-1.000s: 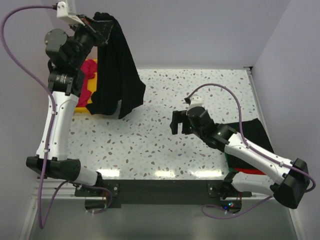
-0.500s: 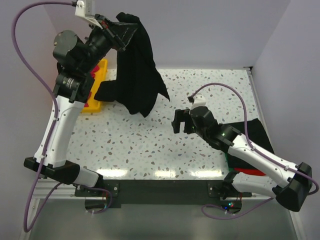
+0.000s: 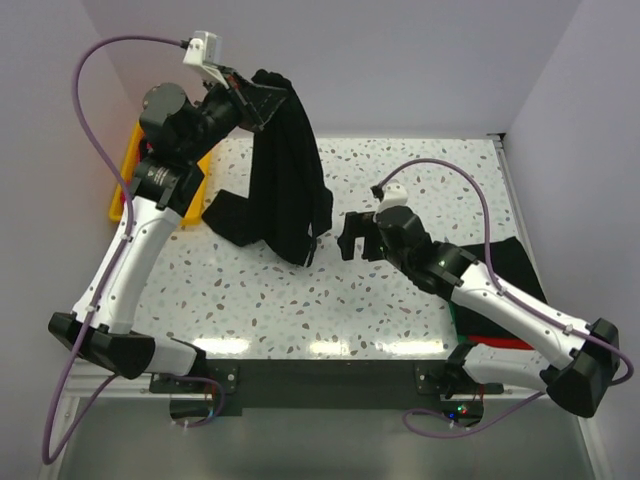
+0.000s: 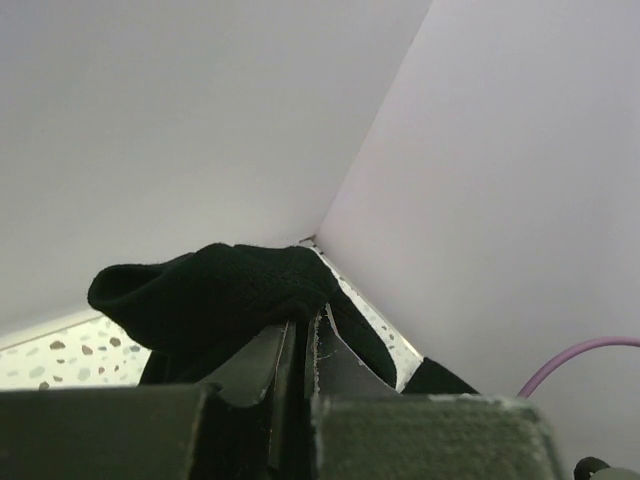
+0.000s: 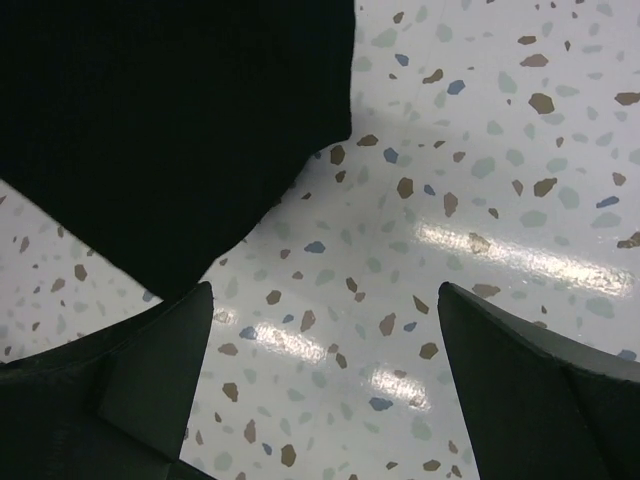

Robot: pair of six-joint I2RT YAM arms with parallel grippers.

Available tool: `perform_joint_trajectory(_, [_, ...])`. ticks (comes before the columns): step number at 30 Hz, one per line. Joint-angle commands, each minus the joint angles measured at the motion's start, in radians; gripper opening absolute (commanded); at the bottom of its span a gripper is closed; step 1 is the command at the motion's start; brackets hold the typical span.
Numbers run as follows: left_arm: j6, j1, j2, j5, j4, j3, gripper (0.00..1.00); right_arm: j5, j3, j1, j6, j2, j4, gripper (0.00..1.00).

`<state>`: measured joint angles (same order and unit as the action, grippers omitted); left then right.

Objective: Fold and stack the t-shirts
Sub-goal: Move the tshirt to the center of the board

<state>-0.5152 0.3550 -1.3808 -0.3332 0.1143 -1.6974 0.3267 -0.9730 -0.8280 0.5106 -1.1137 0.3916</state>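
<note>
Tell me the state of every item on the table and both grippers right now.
Black t-shirt: hanging bunched, lower end reaching the table.
Left gripper: shut on that shirt, raised high.
Right gripper: open, empty, near the shirt's hem.
Second black t-shirt: lying over red cloth, right side.

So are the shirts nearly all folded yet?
Not yet. Under the right arm, at the near right, lies black and red cloth, maybe finished shirts; I cannot tell. Right now the left gripper is shut on a black t-shirt, dangling unfolded over the table, and the right gripper is open beside it. That shirt needs folding and stacking.
</note>
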Motion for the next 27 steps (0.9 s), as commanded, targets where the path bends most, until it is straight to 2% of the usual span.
perform_joint_trajectory(1, [-0.017,0.002,0.02,-0.027,-0.094,0.014,0.0,-0.05,-0.049,0.0,-0.007,-0.02,-0.089,0.97])
perform_joint_trajectory(11, [-0.014,0.002,0.037,-0.036,-0.096,0.058,0.0,-0.069,-0.102,-0.026,-0.027,-0.146,-0.22,0.89])
perform_joint_trajectory(19, [-0.005,0.002,0.063,-0.033,-0.091,0.087,0.0,0.038,-0.2,-0.028,-0.076,-0.311,-0.292,0.79])
perform_joint_trajectory(20, [-0.002,0.002,0.065,-0.032,-0.088,0.088,0.0,0.046,-0.216,-0.028,-0.076,-0.325,-0.281,0.73])
perform_joint_trajectory(23, [0.009,0.002,0.077,-0.024,-0.074,0.093,0.0,0.063,-0.25,-0.028,-0.07,-0.354,-0.249,0.64])
perform_joint_trajectory(24, [0.012,0.002,0.083,-0.021,-0.067,0.094,0.0,0.067,-0.247,-0.028,-0.07,-0.35,-0.257,0.57])
perform_joint_trajectory(26, [0.018,0.002,0.088,-0.012,-0.064,0.1,0.0,0.064,-0.222,-0.028,-0.067,-0.334,-0.284,0.52])
perform_joint_trajectory(27, [0.02,0.002,0.094,-0.009,-0.064,0.107,0.0,0.06,-0.216,-0.028,-0.066,-0.33,-0.295,0.43])
